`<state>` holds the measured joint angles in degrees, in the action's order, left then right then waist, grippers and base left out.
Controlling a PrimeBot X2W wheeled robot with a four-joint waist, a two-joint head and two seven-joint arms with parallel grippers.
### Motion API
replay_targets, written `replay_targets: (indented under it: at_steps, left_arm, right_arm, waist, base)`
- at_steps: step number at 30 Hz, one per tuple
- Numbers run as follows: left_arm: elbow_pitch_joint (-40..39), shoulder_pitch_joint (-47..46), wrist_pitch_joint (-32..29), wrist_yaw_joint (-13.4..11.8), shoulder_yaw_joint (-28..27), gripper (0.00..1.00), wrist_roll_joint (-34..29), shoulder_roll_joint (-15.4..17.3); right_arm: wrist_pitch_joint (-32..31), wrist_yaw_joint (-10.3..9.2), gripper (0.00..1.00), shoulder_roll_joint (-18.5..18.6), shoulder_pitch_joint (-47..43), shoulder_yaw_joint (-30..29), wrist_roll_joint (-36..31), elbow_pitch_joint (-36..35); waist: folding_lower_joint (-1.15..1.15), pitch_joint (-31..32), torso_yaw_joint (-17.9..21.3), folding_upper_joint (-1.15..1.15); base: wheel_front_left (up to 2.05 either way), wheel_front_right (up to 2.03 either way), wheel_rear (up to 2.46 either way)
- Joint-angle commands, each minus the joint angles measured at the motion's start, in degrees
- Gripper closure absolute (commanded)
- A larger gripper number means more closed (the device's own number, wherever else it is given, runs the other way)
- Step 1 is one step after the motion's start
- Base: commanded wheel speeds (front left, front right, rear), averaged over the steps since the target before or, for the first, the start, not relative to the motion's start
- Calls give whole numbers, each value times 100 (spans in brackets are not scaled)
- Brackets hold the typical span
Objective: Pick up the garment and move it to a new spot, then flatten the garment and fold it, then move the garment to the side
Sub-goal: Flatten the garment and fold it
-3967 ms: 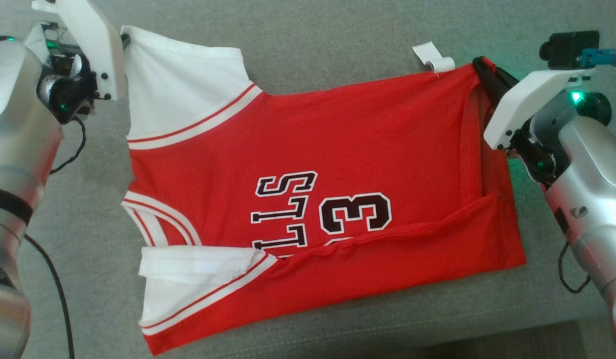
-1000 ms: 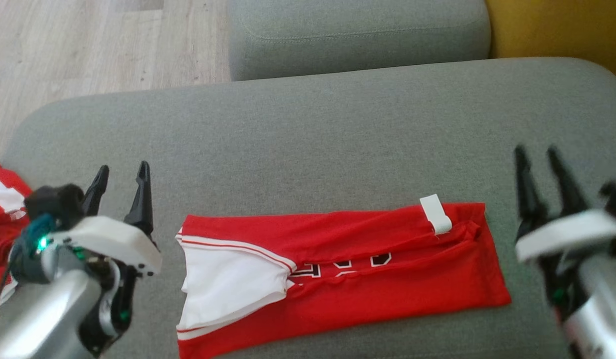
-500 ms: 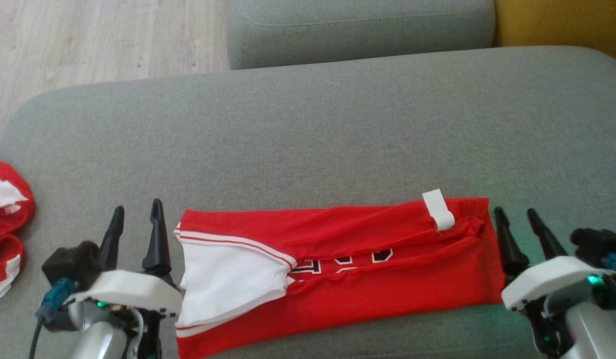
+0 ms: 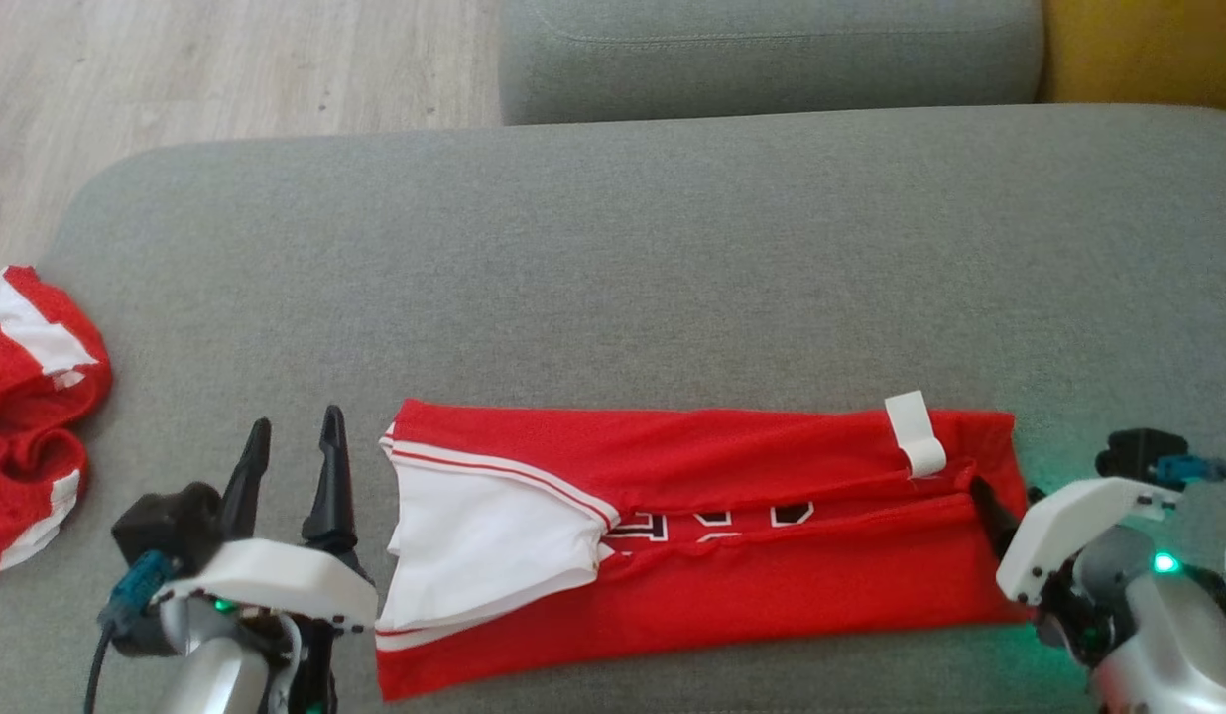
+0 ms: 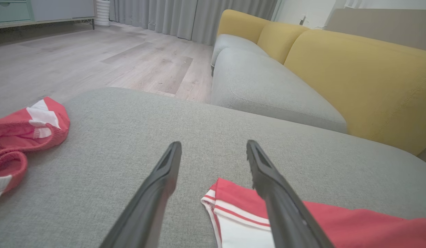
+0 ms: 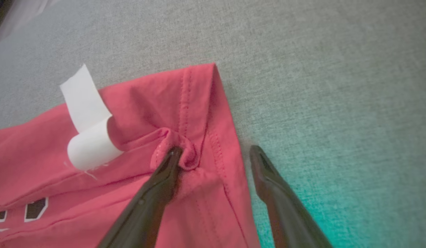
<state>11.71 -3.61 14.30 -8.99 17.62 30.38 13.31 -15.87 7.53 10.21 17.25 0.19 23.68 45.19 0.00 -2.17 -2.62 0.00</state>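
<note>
A grey cushion (image 4: 613,278) carries two things. A folded red jersey (image 4: 772,585) lies near; a crumpled red garment (image 4: 28,436) lies left.

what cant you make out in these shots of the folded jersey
Head view: most of the lettering on the jersey is covered by its folded-over layers, unreadable.
Head view: the second red garment is crumpled and cut by the left edge; its type is unclear.
Right wrist view: one fingertip of the right gripper is buried in a hem pucker; over or under the layer, cannot tell.

black-white lettering (image 4: 790,513) on garment (image 4: 772,585) half hidden in fold, unreadable
</note>
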Motion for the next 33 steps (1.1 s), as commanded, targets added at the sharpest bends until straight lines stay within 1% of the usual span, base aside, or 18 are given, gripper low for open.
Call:
replay_targets:
  at_steps: [1, 5, 8, 9, 10, 11, 12, 14, 17, 21, 27, 30, 33]
  left_arm:
    - [-96, -319, 70, 60, -312, 0, -84, 7]
    - [-3, -315, 70, 159, -411, 0, -171, -71]
    - [61, -314, 70, 217, -463, 0, -232, -128]
    - [78, -311, 70, 227, -472, 0, -255, -149]
    - [78, -311, 70, 227, -472, 0, -255, -149]
    - [93, -307, 70, 237, -484, 0, -275, -166]
    - [120, -298, 70, 253, -516, 0, -307, -194]
    - [143, -288, 70, 270, -549, 0, -332, -220]
    - [169, -267, 70, 297, -599, 0, -366, -259]
    - [193, -252, 70, 325, -665, 0, -413, -308]
    - [232, -240, 70, 382, -728, 0, -481, -361]
    - [252, -235, 70, 405, -752, 0, -510, -382]
    - [284, -223, 70, 425, -760, 0, -533, -410]
  right_arm:
    - [-201, -4, 0, 12, 222, -49, -167, 126]
    - [-626, -4, 0, -132, 263, -173, -311, 471]
    - [-1108, -4, 0, -270, 243, -98, -260, 620]
    - [-1247, -4, 13, -313, 231, -54, -211, 611]
    - [-1247, -4, 13, -313, 231, -54, -211, 611]
    - [-1378, -4, 55, -348, 210, 4, -156, 584]
    - [-1532, -4, 100, -389, 174, 119, -22, 448]
    - [-1513, -4, 100, -397, 147, 225, 97, 213]
    - [-1268, -4, 100, -341, 156, 283, 248, -204]
    - [-1088, -4, 100, -138, 201, 205, 398, -613]
    - [-1133, -4, 100, 423, 283, -150, 445, -1018]
    - [-1261, -4, 100, 542, 312, -334, 618, -1308]
    - [-1493, -4, 100, 555, 281, -451, 941, -1720]
  waist:
    - [0, -2, -52, 0]
    - [0, -13, -85, 0]
    - [0, 2, -99, 0]
    - [0, 12, -102, 0]
    - [0, 12, -102, 0]
    - [0, 27, -106, 0]
    - [0, 48, -107, 0]
    - [0, 63, -106, 0]
    - [0, 83, -87, 0]
    - [0, 115, -42, 0]
    - [0, 148, 22, 0]
    - [0, 163, 43, 0]
    - [0, 183, 52, 0]
  base:
    - [0, 0, 0]
    - [0, 0, 0]
    - [0, 0, 0]
    - [0, 0, 0]
    - [0, 0, 0]
    - [0, 0, 0]
    - [0, 0, 0]
    - [0, 0, 0]
    - [0, 0, 0]
    - [0, 0, 0]
    - [0, 0, 0]
    - [0, 0, 0]
    - [0, 0, 0]
